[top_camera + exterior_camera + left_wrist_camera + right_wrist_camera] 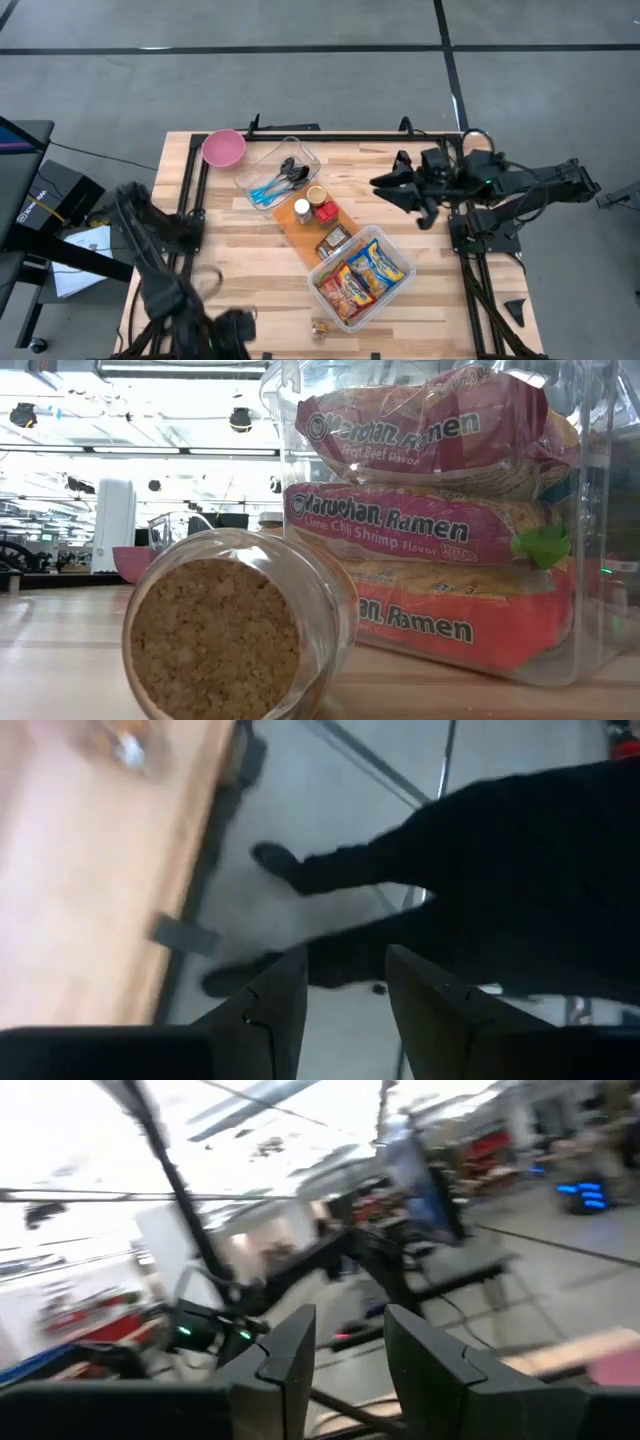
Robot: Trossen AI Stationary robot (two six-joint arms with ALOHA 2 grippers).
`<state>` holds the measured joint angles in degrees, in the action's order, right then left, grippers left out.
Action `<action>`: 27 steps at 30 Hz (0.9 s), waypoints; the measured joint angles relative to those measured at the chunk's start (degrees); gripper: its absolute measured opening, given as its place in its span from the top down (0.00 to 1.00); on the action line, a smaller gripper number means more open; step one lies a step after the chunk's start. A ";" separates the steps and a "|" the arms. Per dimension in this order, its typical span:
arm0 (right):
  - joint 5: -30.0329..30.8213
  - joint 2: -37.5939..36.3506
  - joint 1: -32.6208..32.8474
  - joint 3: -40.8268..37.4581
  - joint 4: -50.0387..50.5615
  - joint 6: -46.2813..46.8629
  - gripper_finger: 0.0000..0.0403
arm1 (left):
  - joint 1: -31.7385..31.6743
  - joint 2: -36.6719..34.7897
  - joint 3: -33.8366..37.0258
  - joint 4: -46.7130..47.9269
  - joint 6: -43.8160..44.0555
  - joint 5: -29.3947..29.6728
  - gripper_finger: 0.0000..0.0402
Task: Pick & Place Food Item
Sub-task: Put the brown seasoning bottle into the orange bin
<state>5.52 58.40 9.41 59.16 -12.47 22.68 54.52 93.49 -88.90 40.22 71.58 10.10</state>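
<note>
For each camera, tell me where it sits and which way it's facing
High: overhead, straight down; both arms, clear bin of ramen packets.
Low: table height, level; cork-stoppered jar lying before the bin; no arm.
Left wrist: past its fingers, off the table edge to the floor.
Right wrist: past its fingers, into the room.
High and low share bin, ramen.

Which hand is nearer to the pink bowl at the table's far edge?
Right, narrowly. The right hand hovers across the table from the pink bowl, high up and a little nearer the front. The left hand is at the near edge, farther off.
</note>
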 joint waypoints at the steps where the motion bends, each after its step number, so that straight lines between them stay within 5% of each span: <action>1: -1.71 -0.71 0.00 0.00 0.00 -0.24 0.71 | 0.60 2.14 -1.75 0.02 2.28 0.01 0.67; 10: -7.24 -5.54 -0.11 0.00 0.18 -2.06 0.71 | 0.02 13.56 -10.87 -1.72 13.43 0.19 0.58; 19: -11.69 -6.36 -0.09 0.00 0.87 -3.20 0.71 | -7.06 16.42 -8.84 -1.83 11.33 0.41 0.22; 27: -12.13 -6.37 -0.09 0.00 1.95 -3.59 0.71 | -11.11 23.34 -5.50 -0.57 24.10 -0.35 0.03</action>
<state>-6.61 52.03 9.32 59.16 -10.52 19.09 43.41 116.83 -94.40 39.66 95.68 9.75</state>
